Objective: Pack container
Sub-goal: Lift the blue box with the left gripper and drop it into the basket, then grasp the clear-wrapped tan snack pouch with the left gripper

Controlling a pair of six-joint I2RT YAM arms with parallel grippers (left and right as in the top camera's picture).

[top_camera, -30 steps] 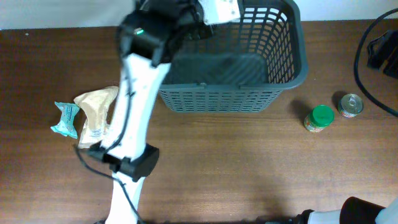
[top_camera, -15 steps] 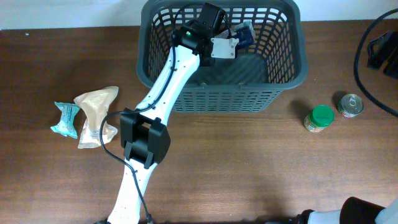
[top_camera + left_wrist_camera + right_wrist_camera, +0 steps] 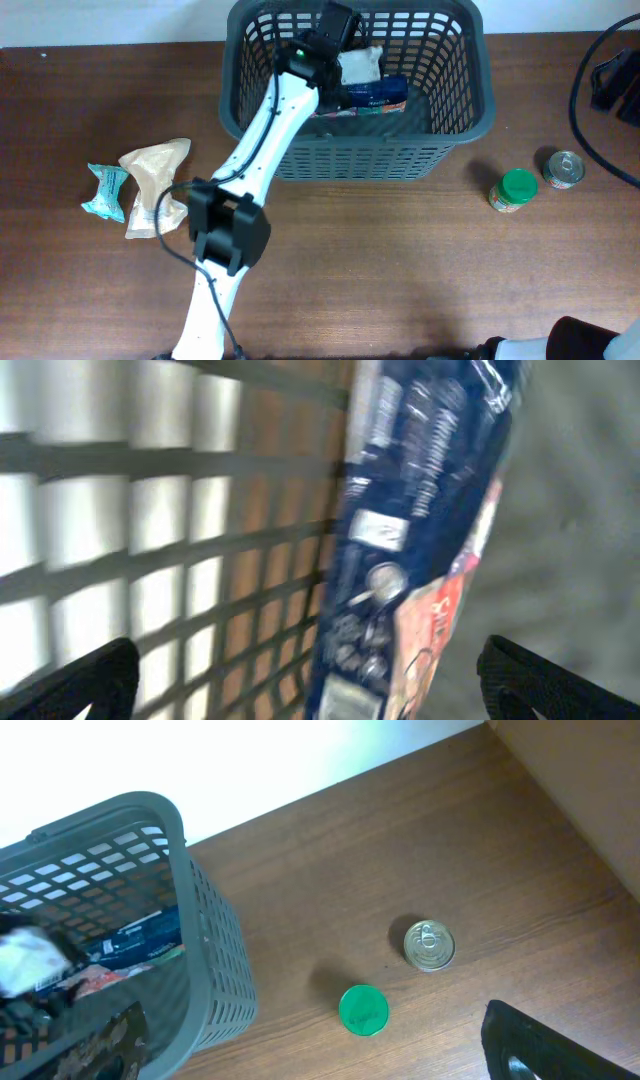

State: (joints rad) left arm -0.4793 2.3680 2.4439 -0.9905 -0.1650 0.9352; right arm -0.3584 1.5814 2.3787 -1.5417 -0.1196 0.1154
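The basket (image 3: pixel 460 100) stands on the bench (image 3: pixel 400 260) at its far edge, and the left arm reaches over the basket's near wall and down inside. The left tool (image 3: pixel 307 660) hangs inside the basket with its jaws wide apart and nothing clamped in them. In the wrist view one finger (image 3: pixel 80 680) shows at each lower corner. A blue packet (image 3: pixel 378 93) lies on the basket floor just past that tool, close to a lattice wall, with a red patch showing at one end.

Left of the basket and well apart from it, a tan bag (image 3: pixel 150 180) lies on the bench. A teal packet (image 3: pixel 105 190) lies touching the bag's outer side. Right of the basket, near its front corner, a jar (image 3: pixel 515 190) with a green lid stands upright. A can (image 3: pixel 563 168) stands just beyond the jar, farther from the basket. A black cable (image 3: pixel 580 100) curves over the bench farther right of the basket.

The right tool (image 3: pixel 315 1055) hangs above the bench to the right of the basket, its jaws spread and empty, well apart from jar and can.
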